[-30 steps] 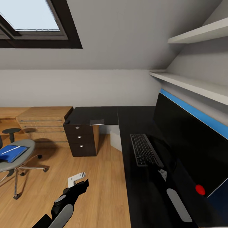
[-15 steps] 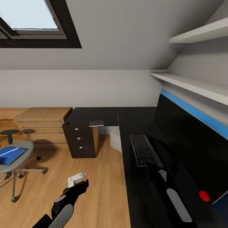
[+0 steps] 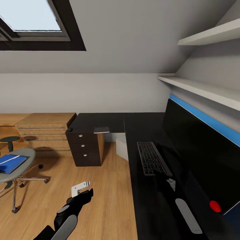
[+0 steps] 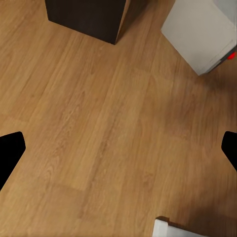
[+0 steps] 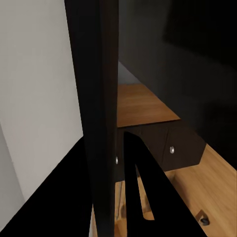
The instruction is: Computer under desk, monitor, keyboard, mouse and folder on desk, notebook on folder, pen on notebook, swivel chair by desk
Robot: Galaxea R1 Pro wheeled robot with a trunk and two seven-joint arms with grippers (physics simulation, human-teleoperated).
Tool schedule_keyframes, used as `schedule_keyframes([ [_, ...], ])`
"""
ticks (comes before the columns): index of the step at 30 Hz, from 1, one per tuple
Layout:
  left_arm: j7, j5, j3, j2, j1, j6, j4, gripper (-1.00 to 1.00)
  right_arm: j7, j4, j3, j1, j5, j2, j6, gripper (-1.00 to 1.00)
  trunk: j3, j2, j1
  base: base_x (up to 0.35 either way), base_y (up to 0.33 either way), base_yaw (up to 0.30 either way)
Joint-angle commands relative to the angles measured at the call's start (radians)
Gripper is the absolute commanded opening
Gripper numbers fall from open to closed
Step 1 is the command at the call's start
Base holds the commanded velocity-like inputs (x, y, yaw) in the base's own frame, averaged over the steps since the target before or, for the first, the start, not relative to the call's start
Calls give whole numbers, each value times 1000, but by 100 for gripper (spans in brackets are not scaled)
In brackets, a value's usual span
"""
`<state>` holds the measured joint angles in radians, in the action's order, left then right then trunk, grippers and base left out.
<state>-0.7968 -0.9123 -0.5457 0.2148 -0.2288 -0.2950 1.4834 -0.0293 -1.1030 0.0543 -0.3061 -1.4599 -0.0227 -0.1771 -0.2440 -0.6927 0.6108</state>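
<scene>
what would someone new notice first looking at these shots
Probably the wide black monitor along the right side of the glossy black desk, with the keyboard held in the right gripper in front of it. Next, the bright blue folder on the grey swivel chair at far left, standing apart from the desk on the wood floor.

The left arm is black, with smooth light grey oval panels set into its links and a small white bracket-like piece with a rounded end near the wrist. In the left wrist view, two plain black fingertips with tapered, rounded outlines enter from opposite edges. A similar grey oval panel lies on the dark right arm.
</scene>
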Motion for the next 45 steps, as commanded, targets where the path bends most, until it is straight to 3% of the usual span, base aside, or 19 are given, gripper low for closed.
schedule_keyframes([
  [1,-7,-4,-1,1,-1,-3,3,100,-4,0,4,-1,-8,-1,-7,-100,-1,-1,0,0,0,0],
  [3,-7,-4,-1,0,-1,-3,4,100,-4,0,4,-1,-7,-1,-7,-100,-1,-1,0,0,0,0],
  [45,-9,-4,1,-2,-1,-3,4,100,-4,-1,4,-1,7,0,-7,-100,-133,-295,161,0,0,0],
])
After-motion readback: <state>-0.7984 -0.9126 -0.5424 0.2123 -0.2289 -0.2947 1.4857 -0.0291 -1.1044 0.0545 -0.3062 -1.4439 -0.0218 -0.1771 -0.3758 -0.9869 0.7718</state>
